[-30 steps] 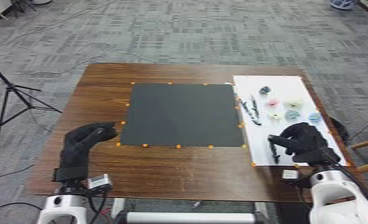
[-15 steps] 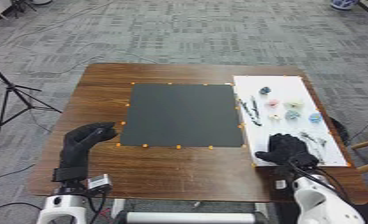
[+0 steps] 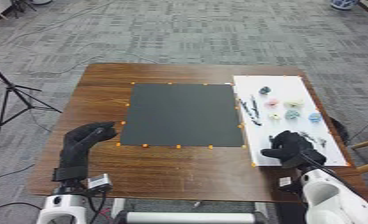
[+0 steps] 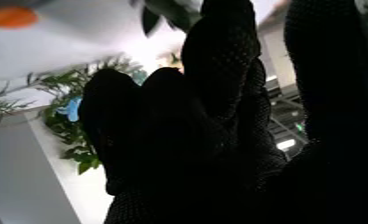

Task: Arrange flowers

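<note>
Lying on one sheet (image 3: 251,84), six flowers (image 3: 292,114)

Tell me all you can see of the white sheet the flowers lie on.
The white sheet is a flat rectangle, like paper or thin board, its long sides running away from the robot. It lies right of the dark mat, near the right edge of the table, with orange marks along its border. Small pink, pale, blue and dark blooms and dark, stem-like pieces rest on it. The right hand is over its near end; contact is unclear.
</note>
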You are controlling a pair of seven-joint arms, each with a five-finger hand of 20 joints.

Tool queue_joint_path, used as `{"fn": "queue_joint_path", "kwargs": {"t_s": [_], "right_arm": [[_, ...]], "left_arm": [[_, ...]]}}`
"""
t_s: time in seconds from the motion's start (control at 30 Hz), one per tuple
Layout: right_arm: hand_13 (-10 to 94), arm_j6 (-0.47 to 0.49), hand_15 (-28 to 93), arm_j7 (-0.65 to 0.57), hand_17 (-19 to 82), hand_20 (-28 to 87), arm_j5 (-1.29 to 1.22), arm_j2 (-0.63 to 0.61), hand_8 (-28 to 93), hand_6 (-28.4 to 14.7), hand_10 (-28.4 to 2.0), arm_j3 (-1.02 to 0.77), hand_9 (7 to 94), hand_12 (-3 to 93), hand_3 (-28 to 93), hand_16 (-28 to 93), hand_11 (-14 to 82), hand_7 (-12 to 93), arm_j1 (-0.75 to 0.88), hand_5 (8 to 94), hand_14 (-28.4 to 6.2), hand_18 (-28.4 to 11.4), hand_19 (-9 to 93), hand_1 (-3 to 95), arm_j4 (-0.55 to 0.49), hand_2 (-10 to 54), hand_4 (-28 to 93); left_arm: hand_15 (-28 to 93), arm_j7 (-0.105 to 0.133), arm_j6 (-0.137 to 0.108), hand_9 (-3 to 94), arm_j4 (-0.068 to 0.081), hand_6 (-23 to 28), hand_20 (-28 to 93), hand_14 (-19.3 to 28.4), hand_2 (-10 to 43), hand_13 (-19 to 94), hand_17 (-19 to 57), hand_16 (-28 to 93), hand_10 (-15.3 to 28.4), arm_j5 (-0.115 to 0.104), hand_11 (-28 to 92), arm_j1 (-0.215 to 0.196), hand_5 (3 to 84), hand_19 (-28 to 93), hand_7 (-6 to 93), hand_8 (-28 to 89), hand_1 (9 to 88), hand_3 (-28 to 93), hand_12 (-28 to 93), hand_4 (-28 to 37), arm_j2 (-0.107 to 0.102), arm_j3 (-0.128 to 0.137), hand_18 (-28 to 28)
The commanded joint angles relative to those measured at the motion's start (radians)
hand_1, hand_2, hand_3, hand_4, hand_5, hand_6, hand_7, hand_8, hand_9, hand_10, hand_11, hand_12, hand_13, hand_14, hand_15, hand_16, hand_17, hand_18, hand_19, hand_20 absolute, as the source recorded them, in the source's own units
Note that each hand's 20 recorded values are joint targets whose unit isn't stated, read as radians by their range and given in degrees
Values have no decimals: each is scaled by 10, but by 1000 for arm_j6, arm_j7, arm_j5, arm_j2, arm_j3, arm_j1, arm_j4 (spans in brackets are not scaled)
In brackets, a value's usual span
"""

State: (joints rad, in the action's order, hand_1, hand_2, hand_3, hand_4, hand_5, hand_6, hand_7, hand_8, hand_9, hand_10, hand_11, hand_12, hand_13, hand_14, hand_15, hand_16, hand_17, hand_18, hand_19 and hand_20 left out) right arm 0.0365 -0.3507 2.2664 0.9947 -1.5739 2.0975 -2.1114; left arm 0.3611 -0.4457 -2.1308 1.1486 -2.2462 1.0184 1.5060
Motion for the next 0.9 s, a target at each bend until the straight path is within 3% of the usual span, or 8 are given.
{"fn": "queue_joint_path", "kwargs": {"t_s": [0.03, 0.33, 0.53, 0.63, 0.8, 0.83, 0.87, 0.9], "right_arm": [[911, -19, 668, 5, 646, 688, 42, -34, 331, 1, -81, -23, 887, 366, 502, 414, 478, 380, -4, 712, -29, -164, 932, 450, -32, -95, -104], [909, 63, 660, 2, 641, 684, 88, -95, 308, -4, -83, 8, 886, 365, 530, 413, 468, 368, -27, 714, -36, -163, 932, 423, 58, -95, -112], [905, 84, 655, -26, 636, 674, 111, -99, 248, -13, -87, 32, 884, 363, 560, 410, 459, 368, -37, 712, -37, -163, 932, 399, 104, -95, -130], [904, 103, 653, -32, 634, 668, 109, -94, 238, -15, -87, 34, 883, 362, 562, 410, 457, 370, -33, 707, -38, -162, 932, 399, 107, -95, -132], [901, 189, 639, -64, 630, 649, 38, -85, 329, -10, -92, 31, 881, 359, 476, 410, 437, 338, -40, 709, -40, -157, 932, 475, 88, -95, -85], [900, 222, 636, -77, 628, 631, 10, -80, 344, -9, -92, 24, 882, 358, 94, 412, 430, 333, -42, 707, -41, -155, 932, 627, 80, -95, 183], [898, 263, 630, -91, 628, 621, -20, -74, 346, -8, -95, 14, 880, 356, -97, 412, 422, 324, -48, 709, -42, -151, 932, 713, 72, -95, 330], [895, 287, 616, -105, 626, 598, -68, -70, 342, -11, -99, 4, 878, 361, -191, 412, 405, 308, -52, 711, -42, -144, 932, 766, 66, -95, 417]], "left_arm": [[379, -8, 23, 599, -10, 17, 286, 177, -30, 491, 47, 2, 139, 0, 274, -8, 584, 321, 226, -85, 299, 707, 162, -185, 7, 2, 167], [378, -6, 30, 598, -14, 17, 287, 177, -30, 491, 46, 3, 139, 5, 273, -11, 584, 319, 223, -85, 298, 706, 161, -183, 6, 5, 167], [378, -14, 51, 598, -12, 17, 288, 177, -30, 491, 46, 3, 139, 5, 273, -10, 584, 319, 224, -84, 297, 705, 161, -183, 10, 9, 167], [379, -19, 41, 597, -9, 18, 288, 177, -30, 491, 46, 3, 139, 6, 274, -2, 584, 319, 223, -84, 298, 703, 161, -182, 14, 3, 167], [381, -16, 52, 596, -12, 19, 290, 179, -31, 491, 44, 4, 141, 0, 273, -10, 584, 321, 221, -84, 297, 703, 160, -183, 16, 9, 168], [381, -17, 54, 595, -12, 19, 290, 179, -31, 490, 45, 4, 141, -1, 273, -9, 585, 321, 221, -84, 297, 703, 161, -183, 16, 9, 168], [382, -17, 60, 595, -13, 19, 290, 180, -31, 490, 45, 4, 141, 0, 273, -11, 584, 320, 221, -84, 298, 704, 161, -183, 18, 12, 169], [382, -18, 59, 595, -15, 20, 290, 180, -31, 490, 45, 4, 142, -1, 273, -15, 584, 319, 220, -84, 298, 704, 161, -184, 17, 15, 169]]}}
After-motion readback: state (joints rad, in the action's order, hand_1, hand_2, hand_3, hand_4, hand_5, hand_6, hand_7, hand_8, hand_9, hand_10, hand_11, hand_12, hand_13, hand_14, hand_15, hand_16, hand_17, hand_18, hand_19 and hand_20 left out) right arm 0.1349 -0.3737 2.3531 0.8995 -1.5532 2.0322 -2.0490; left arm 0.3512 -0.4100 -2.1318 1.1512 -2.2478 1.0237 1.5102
